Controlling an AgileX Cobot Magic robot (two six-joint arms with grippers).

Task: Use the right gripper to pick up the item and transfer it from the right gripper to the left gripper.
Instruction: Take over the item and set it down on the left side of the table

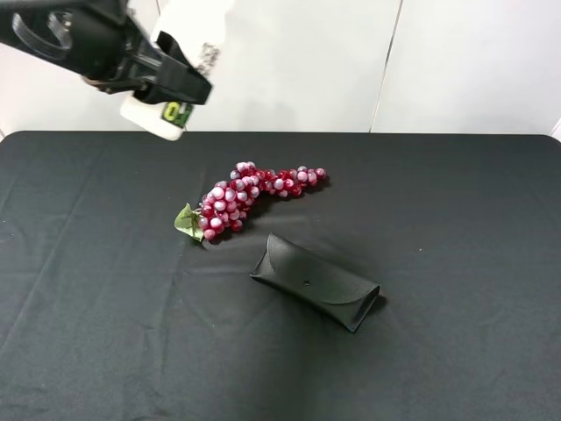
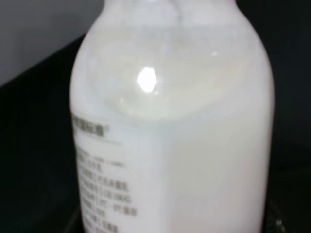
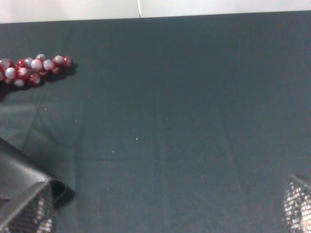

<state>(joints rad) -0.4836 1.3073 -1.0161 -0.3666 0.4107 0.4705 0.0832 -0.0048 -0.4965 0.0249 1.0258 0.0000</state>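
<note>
One smooth white plastic bottle (image 2: 184, 145) clamped in left hand (image 1: 180, 88); right hand (image 3: 163, 213) spread wide above matte black cloth (image 3: 194, 97)

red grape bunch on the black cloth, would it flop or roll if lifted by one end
Probably floppy: the red grape bunch with its green leaf lies bent in two clusters on the black tablecloth, so it would likely sag. The glossy round berries look slippery, but clumped together they seem unlikely to roll.
</note>
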